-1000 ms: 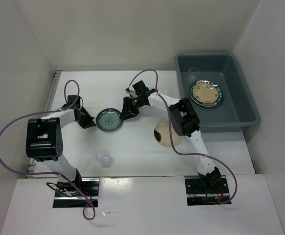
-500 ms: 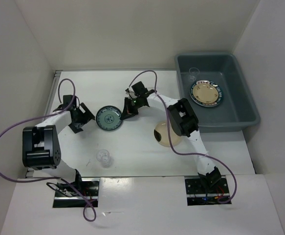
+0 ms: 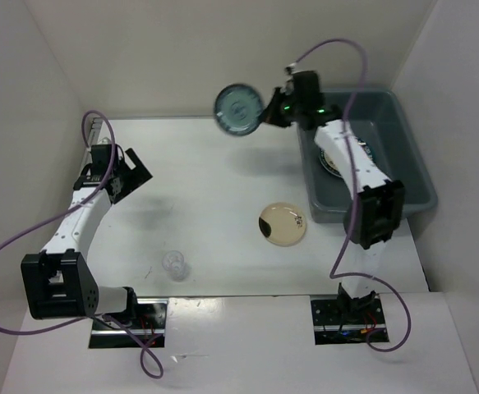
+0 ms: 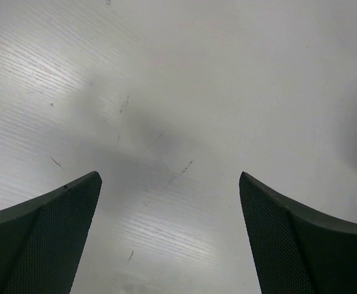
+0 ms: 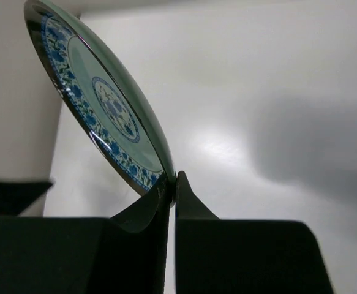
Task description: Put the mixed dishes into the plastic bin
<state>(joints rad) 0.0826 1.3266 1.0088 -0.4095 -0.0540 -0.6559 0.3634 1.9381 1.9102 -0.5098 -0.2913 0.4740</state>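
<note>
My right gripper (image 3: 266, 114) is shut on the rim of the small teal patterned plate (image 3: 237, 108), holding it in the air just left of the plastic bin (image 3: 403, 152). The right wrist view shows the plate (image 5: 105, 107) tilted on edge, pinched at its lower rim by the gripper (image 5: 171, 187). A cream plate with a dark blue-and-white patterned rim (image 3: 369, 154) lies in the bin, mostly behind the arm. One small cream plate (image 3: 282, 224) and a clear cup (image 3: 174, 264) rest on the table. My left gripper (image 3: 129, 174) stands open and empty at the left, over bare table (image 4: 184, 110).
White walls close in the table on the left, back and right. The bin's left wall (image 3: 306, 168) stands right beside the right arm's forearm. Purple cables loop from both arms.
My right gripper closed on the teal plate and lifted it up and to the right, toward the bin. My left gripper opened and rose.
</note>
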